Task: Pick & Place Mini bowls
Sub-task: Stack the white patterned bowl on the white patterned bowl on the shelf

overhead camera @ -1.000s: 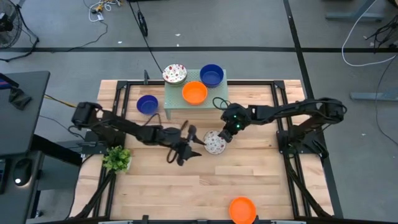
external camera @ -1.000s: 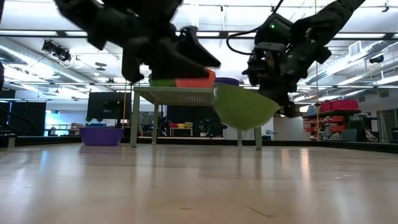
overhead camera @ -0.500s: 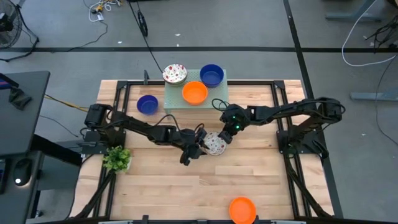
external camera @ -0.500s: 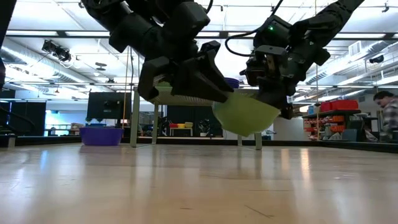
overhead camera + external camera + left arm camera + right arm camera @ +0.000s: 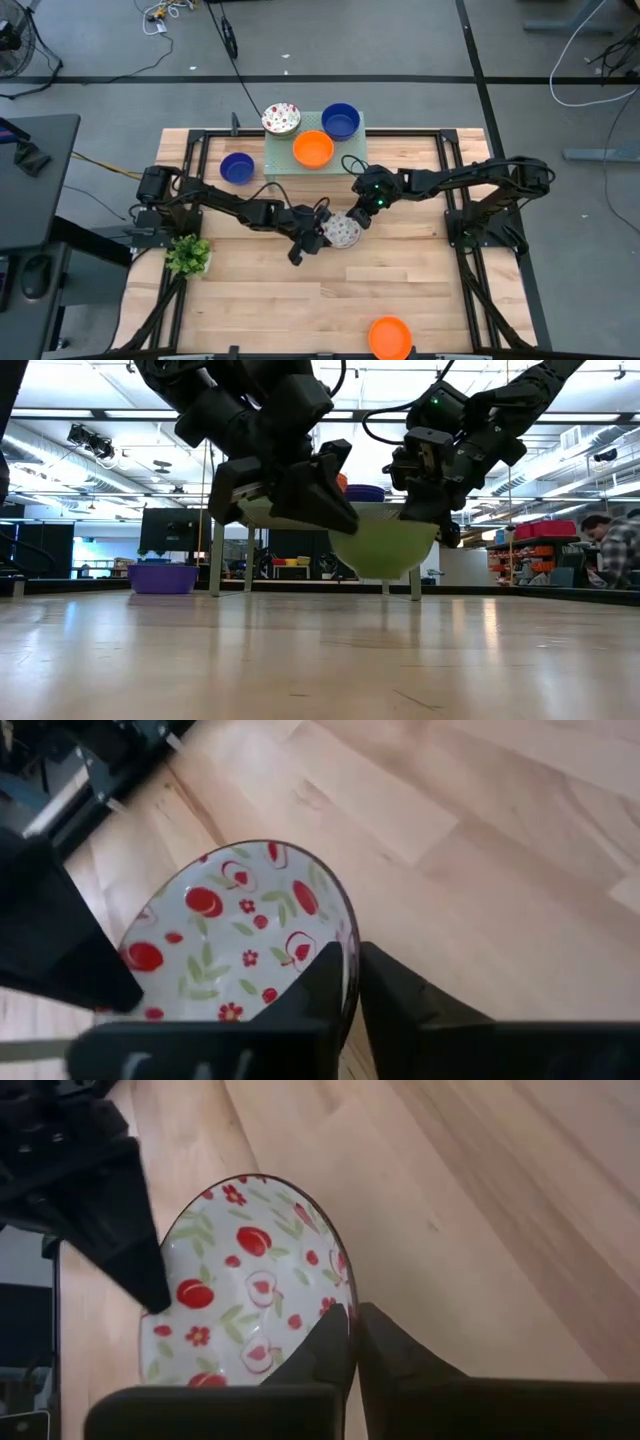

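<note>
Gripping patterned bowl (image 5: 345,231): left tool (image 5: 322,236), right tool (image 5: 359,219); mesh stand (image 5: 283,156) behind.

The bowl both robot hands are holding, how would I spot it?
Look mid-table, in front of the pale green stand. There the left gripper and right gripper each pinch the rim of one bowl held above the wood. It is white with red fruit and flowers.

Both arms reached to the table's middle, held above the wood; the left gripper (image 5: 318,236) pinched one side of a rim; the right gripper (image 5: 359,215) clamped the opposite side.
</note>
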You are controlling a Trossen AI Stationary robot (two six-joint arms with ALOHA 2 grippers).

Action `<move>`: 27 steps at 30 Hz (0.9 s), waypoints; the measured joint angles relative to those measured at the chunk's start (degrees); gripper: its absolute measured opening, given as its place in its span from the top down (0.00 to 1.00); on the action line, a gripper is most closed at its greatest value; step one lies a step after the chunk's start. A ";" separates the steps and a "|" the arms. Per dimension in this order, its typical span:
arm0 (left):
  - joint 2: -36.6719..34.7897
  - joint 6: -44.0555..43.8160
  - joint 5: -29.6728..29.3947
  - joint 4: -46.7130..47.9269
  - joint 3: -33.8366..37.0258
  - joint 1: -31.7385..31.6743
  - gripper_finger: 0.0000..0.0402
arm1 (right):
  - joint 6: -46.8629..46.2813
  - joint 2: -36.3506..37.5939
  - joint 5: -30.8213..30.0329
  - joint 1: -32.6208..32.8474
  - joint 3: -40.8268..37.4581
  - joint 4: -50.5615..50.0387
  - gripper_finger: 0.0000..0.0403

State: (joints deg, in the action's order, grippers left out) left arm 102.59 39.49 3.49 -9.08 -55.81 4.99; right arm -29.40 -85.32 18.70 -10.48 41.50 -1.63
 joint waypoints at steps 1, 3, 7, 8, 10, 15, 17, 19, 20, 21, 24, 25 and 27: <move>0.00 -0.12 -0.10 0.13 0.02 0.00 0.89 | 0.10 0.00 0.13 0.00 0.00 -0.02 0.98; 0.11 -0.64 -0.30 0.49 0.12 -0.01 0.83 | 0.27 0.02 0.62 0.04 0.00 -0.04 0.98; 1.21 -1.54 -0.48 0.14 0.11 -0.09 0.71 | 0.49 0.02 1.08 0.11 0.00 -0.34 0.98; 1.70 -1.52 -0.53 0.10 0.11 -0.09 0.68 | 0.49 0.02 1.06 0.11 0.00 -0.35 0.98; 2.76 -1.47 -1.04 -0.05 0.11 -0.07 0.64 | 0.45 0.02 1.00 0.11 0.00 -0.31 0.98; 3.78 -1.08 -1.43 0.57 0.24 -0.07 0.65 | 0.52 0.14 1.69 0.14 0.00 0.05 0.98; 3.80 -1.28 -1.36 0.69 0.26 -0.07 0.71 | 0.61 0.17 1.90 0.17 0.00 0.09 0.98; 3.80 -1.28 -1.28 0.49 0.26 0.00 0.80 | 0.93 0.17 1.65 0.11 0.00 0.15 0.98; 3.80 -1.20 -1.02 0.32 0.26 0.04 0.86 | 0.99 0.17 1.31 0.11 0.00 0.19 0.98; 3.80 -0.96 -0.76 0.06 0.26 0.05 0.91 | 0.97 0.17 1.09 0.11 0.00 0.25 0.98; 3.69 -0.66 -0.60 -0.62 0.13 0.11 0.96 | 1.04 0.17 0.68 0.04 0.00 0.17 0.98; 3.69 -0.66 -0.58 -0.51 0.13 0.12 0.96 | 1.26 0.17 0.63 0.07 0.00 0.17 0.98; 3.69 -0.75 -0.87 -0.42 0.15 0.63 0.96 | 1.97 0.17 0.61 0.04 0.00 0.62 0.98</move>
State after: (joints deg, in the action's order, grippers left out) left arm 106.28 38.73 2.62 -9.50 -55.66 5.62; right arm -27.42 -85.14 19.31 -10.44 41.50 -1.01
